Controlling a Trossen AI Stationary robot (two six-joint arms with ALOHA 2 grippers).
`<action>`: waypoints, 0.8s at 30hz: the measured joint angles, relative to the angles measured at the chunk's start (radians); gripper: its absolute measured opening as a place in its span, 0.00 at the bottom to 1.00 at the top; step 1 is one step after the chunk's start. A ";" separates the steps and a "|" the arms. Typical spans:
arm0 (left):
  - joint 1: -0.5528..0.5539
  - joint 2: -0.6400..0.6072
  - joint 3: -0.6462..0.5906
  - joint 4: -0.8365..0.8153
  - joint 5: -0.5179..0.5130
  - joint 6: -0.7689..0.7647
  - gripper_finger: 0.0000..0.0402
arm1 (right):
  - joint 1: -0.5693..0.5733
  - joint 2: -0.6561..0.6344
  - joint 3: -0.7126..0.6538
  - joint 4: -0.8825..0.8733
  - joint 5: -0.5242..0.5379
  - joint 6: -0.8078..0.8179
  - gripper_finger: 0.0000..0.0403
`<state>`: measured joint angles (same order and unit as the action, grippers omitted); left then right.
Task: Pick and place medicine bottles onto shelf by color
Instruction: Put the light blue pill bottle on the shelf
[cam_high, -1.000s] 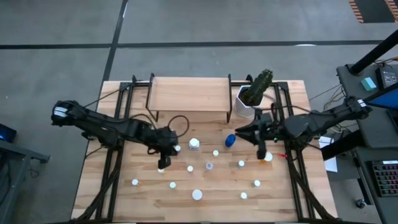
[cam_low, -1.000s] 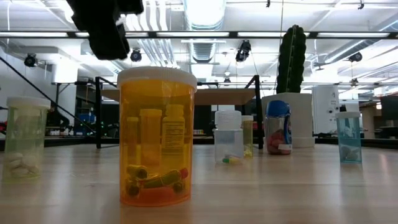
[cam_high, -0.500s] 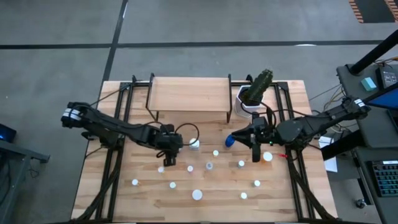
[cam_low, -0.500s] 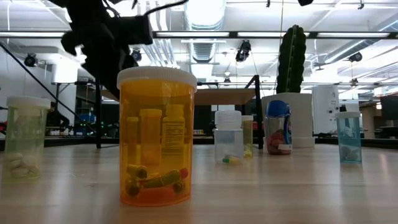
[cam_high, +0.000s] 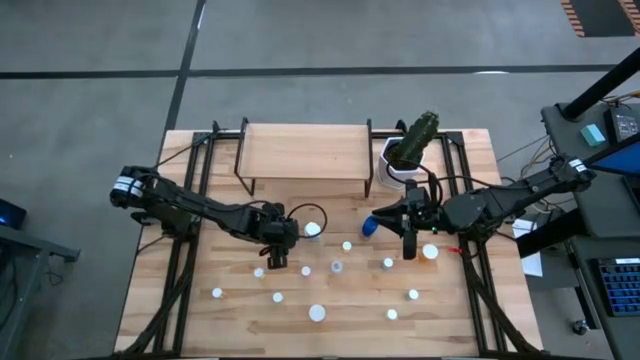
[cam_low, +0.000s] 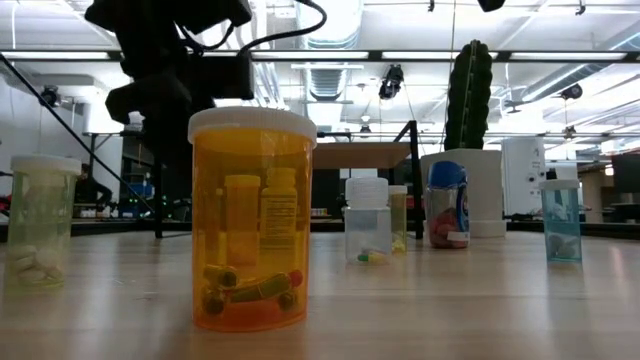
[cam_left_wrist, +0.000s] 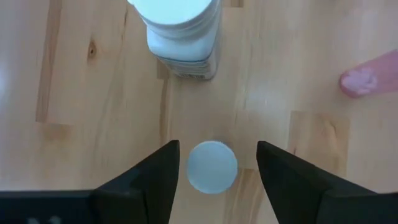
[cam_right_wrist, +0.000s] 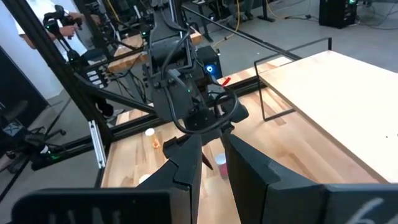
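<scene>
Several small medicine bottles stand scattered on the slatted table. They include a white one (cam_high: 313, 230), a blue one (cam_high: 370, 226) and a large orange one (cam_low: 252, 220) close to the low camera. The shelf (cam_high: 303, 150) stands bare at the far edge. My left gripper (cam_left_wrist: 217, 149) points down and is open. Its fingers stand on either side of a small white-capped bottle (cam_left_wrist: 212, 167) without touching it, and the white bottle (cam_left_wrist: 183, 31) is just beyond. My right gripper (cam_right_wrist: 213, 146) hovers high above the blue bottle, a narrow gap between its fingers and nothing in it.
A white pot with a green cactus (cam_high: 410, 150) stands right of the shelf. Black frame rails (cam_high: 185, 260) run along both table sides. More bottles stand near the front edge (cam_high: 317, 313). Bare wood lies between the shelf and the bottles (cam_high: 300, 200).
My left gripper has moved down, coming over the small bottle beside the white one. My right gripper has barely moved. No bottle has moved.
</scene>
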<state>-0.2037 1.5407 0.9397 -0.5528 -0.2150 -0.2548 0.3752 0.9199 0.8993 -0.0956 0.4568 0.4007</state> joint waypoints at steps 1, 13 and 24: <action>0.001 0.000 -0.003 0.000 0.000 -0.001 0.49 | 0.000 0.000 0.000 0.000 0.000 0.000 0.16; 0.010 0.000 -0.014 -0.001 0.000 -0.001 0.39 | 0.000 0.000 0.000 0.002 0.017 0.000 0.16; 0.013 -0.001 -0.004 -0.018 0.021 -0.004 0.24 | 0.000 0.000 0.000 0.003 0.018 0.000 0.16</action>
<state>-0.1909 1.5400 0.9354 -0.5707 -0.1944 -0.2584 0.3752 0.9199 0.8993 -0.0929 0.4748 0.4007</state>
